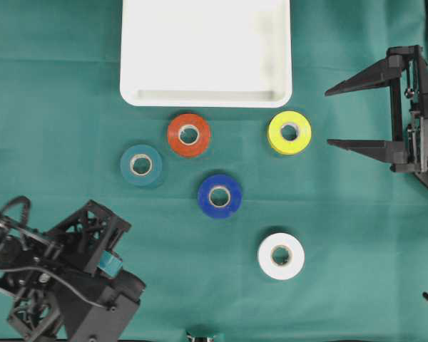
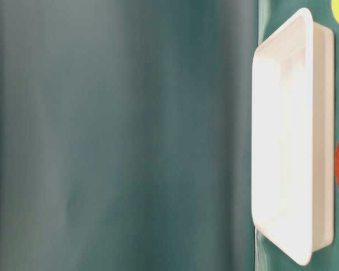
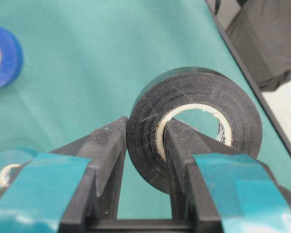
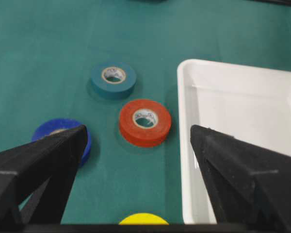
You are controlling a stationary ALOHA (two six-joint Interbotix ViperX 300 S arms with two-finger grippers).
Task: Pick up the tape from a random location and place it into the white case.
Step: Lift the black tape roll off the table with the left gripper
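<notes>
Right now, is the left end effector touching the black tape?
Touching. The left wrist view shows the left end effector shut on the black tape: one finger presses the roll's outer wall, the other sits inside its core.

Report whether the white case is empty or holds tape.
Empty: the case shows only bare white floor overhead; its top edge is cropped.

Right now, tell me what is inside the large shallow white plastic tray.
Nothing shows on the visible floor of the large shallow white plastic tray. Its far edge is cut off in the overhead view, so that strip cannot be checked.
</notes>
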